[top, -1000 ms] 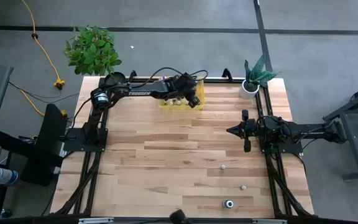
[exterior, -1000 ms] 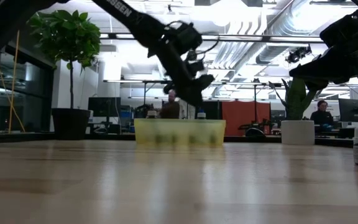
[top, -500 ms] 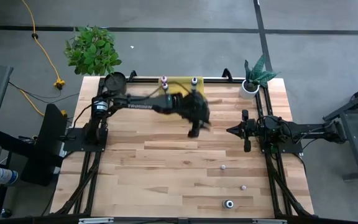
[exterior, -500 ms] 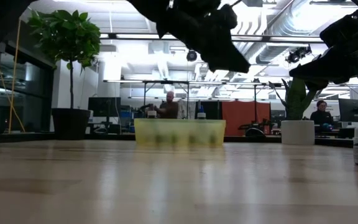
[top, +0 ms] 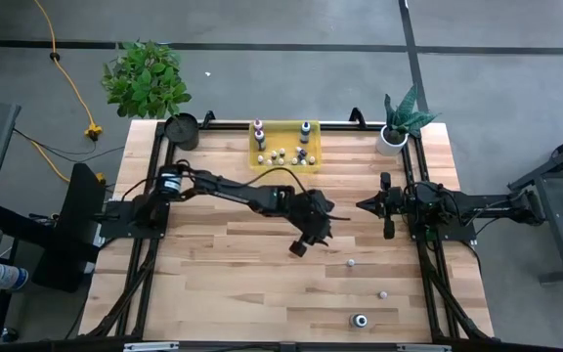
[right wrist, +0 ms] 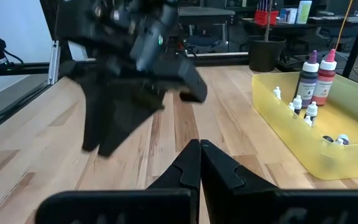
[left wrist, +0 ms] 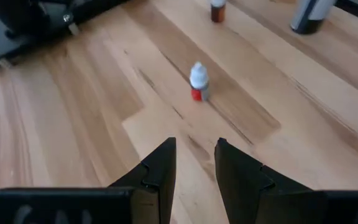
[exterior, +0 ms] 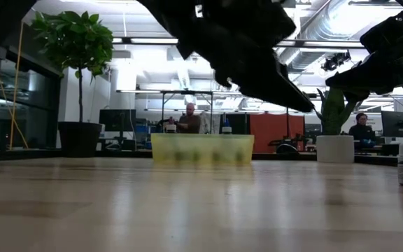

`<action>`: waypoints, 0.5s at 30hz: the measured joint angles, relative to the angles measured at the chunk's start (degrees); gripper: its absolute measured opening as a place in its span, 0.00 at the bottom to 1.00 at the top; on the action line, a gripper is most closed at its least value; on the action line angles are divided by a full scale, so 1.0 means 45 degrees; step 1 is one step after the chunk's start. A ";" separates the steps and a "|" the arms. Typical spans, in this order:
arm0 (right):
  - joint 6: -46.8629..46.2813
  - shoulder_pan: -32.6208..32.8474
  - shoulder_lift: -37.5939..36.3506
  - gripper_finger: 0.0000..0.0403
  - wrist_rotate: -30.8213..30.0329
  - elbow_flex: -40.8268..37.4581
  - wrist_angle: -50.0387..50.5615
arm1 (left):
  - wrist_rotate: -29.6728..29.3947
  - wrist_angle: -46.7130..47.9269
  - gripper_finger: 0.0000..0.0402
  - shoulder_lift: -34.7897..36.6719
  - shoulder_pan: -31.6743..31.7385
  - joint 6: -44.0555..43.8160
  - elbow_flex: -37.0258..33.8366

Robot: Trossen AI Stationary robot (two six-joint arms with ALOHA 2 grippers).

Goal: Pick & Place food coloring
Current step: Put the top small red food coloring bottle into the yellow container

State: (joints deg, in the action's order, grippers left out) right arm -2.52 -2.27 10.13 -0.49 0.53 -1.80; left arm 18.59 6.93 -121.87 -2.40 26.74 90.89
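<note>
Bench (top: 223, 284): pale wooden planks inside a black frame, seen whole from above.
Left arm: stretched from the left edge toward the middle of the bench.
Left tool (top: 299, 247): held above bare wood near the middle, fingers (left wrist: 160, 171) a narrow gap apart, nothing between them.
Right tool (top: 363, 205): waiting at the right side, fingers pressed together, empty.
Yellow bin (top: 313, 162): at the far edge, centre.
Plant pot (top: 392, 139): white, at the far right corner.
Food coloring in bin (top: 283, 154): three tall bottles and several tiny ones standing inside.
Food coloring on bench (top: 352, 262): two small bottles and a larger one well apart, near right; the closest (left wrist: 198, 81) upright, white cap, ahead of the left tool.
</note>
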 joint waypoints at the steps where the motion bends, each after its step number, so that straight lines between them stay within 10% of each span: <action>1: 0.0000 -0.0003 -0.0005 0.00 0.0000 0.0002 0.0000 | -0.0014 -0.0412 0.26 -0.0184 -0.0066 0.0000 0.0002; 15: 0.0000 -0.0001 0.0002 0.00 0.0005 0.0001 -0.0006 | 0.0973 -0.1281 0.26 -0.3309 -0.0644 -0.1962 0.3766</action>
State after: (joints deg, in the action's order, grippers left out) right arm -2.52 -2.27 10.14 -0.47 0.53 -1.83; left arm 22.97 1.16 -136.76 -5.30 17.91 107.84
